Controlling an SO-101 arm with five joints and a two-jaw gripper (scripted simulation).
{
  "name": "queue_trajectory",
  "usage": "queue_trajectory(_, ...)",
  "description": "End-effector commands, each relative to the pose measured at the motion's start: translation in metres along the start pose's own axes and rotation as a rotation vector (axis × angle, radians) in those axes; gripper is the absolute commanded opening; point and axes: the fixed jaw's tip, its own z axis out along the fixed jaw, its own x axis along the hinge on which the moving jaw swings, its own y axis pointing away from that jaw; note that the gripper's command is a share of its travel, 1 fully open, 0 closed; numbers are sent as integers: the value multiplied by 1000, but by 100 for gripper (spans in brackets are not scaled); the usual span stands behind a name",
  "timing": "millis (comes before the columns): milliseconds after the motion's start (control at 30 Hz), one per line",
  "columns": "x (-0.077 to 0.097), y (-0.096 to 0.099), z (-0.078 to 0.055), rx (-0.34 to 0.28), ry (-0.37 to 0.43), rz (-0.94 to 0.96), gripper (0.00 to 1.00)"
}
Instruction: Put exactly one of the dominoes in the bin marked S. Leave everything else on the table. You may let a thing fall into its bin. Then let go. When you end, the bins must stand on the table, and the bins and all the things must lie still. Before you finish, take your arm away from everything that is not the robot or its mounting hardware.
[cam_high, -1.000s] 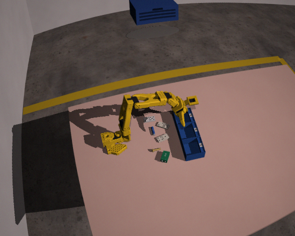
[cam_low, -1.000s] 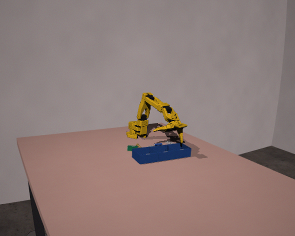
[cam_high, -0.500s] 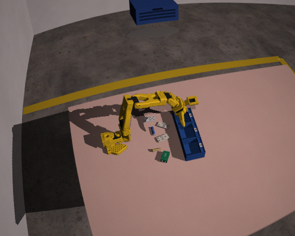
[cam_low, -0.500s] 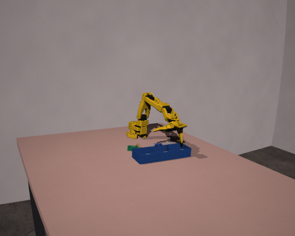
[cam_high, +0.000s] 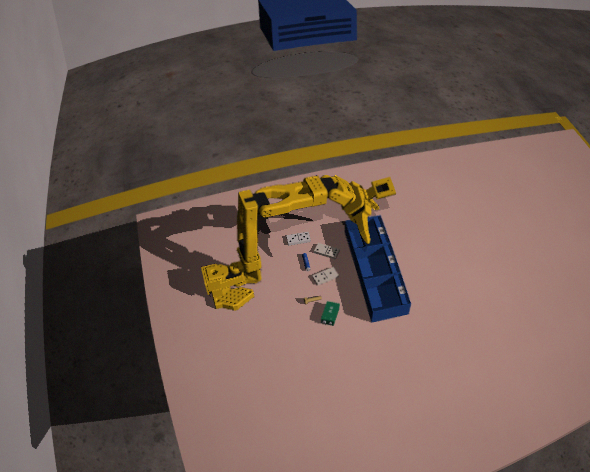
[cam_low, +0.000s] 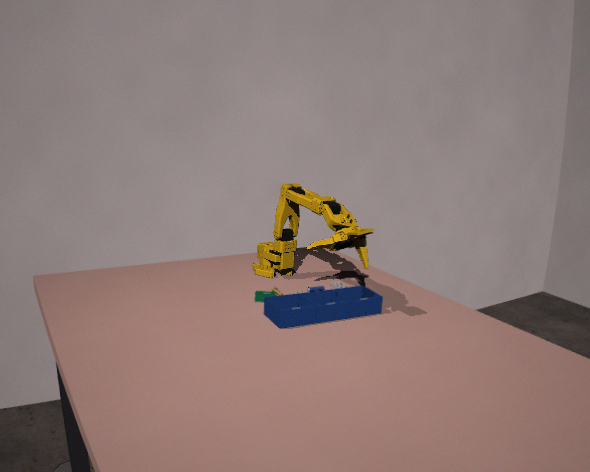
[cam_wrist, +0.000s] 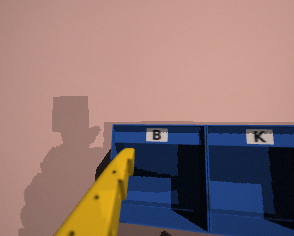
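Observation:
Three white dominoes lie on the table left of the bins: one far (cam_high: 298, 238), one in the middle (cam_high: 325, 250), one nearer (cam_high: 324, 275). A blue row of three bins (cam_high: 378, 267) stands to their right and also shows in the exterior view (cam_low: 324, 305). In the wrist view the end bin is marked B (cam_wrist: 156, 135) and the one beside it K (cam_wrist: 259, 136). The third bin's (cam_high: 391, 295) label is too small to read. My gripper (cam_high: 367, 225) is open and empty, above the B bin, with one jaw (cam_wrist: 107, 195) over its near wall.
A small blue cylinder (cam_high: 305, 261), a small tan piece (cam_high: 312, 299) and a green block (cam_high: 330, 313) lie among and in front of the dominoes. The arm's base (cam_high: 227, 287) stands to the left. A blue crate (cam_high: 307, 22) stands on the floor far behind.

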Motion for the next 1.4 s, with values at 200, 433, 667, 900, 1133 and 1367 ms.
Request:
queue_trajectory(200, -27, 9, -26, -41, -134, 3, 100)
queue_trajectory(433, -26, 9, -26, -40, -127, 8, 99)
queue_trajectory(667, 1, 10, -20, -10, 46, 119, 85)
queue_trajectory(900, 39, 9, -20, 79, 285, 270, 64)
queue_trajectory(1133, 84, 5, -34, 270, 564, 447, 37)
queue_trajectory(1367, 97, 3, -41, 348, 644, 498, 29)
